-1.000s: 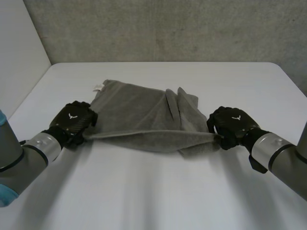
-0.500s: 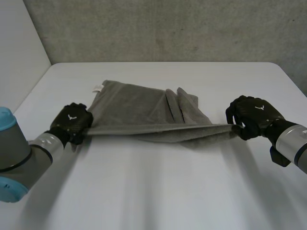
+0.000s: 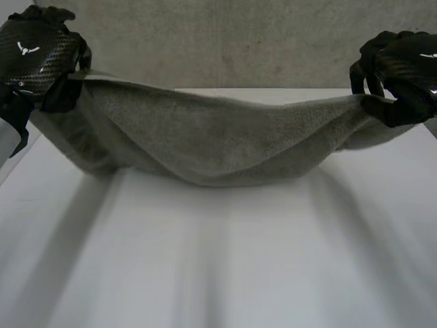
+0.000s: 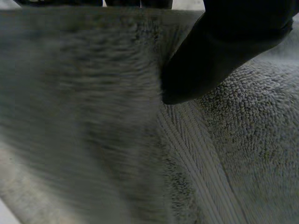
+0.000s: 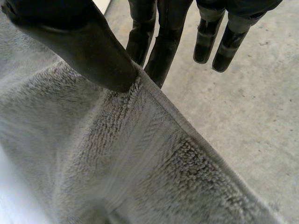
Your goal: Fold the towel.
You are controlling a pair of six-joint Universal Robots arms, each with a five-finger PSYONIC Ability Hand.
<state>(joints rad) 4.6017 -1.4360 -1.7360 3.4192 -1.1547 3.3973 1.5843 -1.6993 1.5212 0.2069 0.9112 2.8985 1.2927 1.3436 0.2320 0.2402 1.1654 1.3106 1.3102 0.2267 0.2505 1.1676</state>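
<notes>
Above the far half of the tabletop (image 3: 218,273) I hold the towel (image 3: 218,147) strung between both hands, its top edge taut and its middle sagging in a deep curve. From the head view, my left hand (image 3: 37,58) is cut off at that view's upper corner and my right hand (image 3: 403,72) at the other, so their arms are mostly out of sight. The lowest fold hangs close over the tabletop. It may be brushing the surface, but I cannot tell. The towel hides much of the far edge of the tabletop, and behind it stands a grey wall (image 3: 225,41).

The head view gives the whole span of cloth. The wrist views give the grips. Along my left palm, the thumb (image 4: 219,56) presses into the towel (image 4: 93,121) beside its woven band, with the fingers mostly covered behind the cloth, which is smeared there. That hand is closed on one end of the towel. Along my right palm, the thumb (image 5: 79,42) pins the hemmed edge of the towel (image 5: 131,163) against two fingers (image 5: 161,42) behind it, and the other fingers hang free past the edge. That hand pinches the other end.
</notes>
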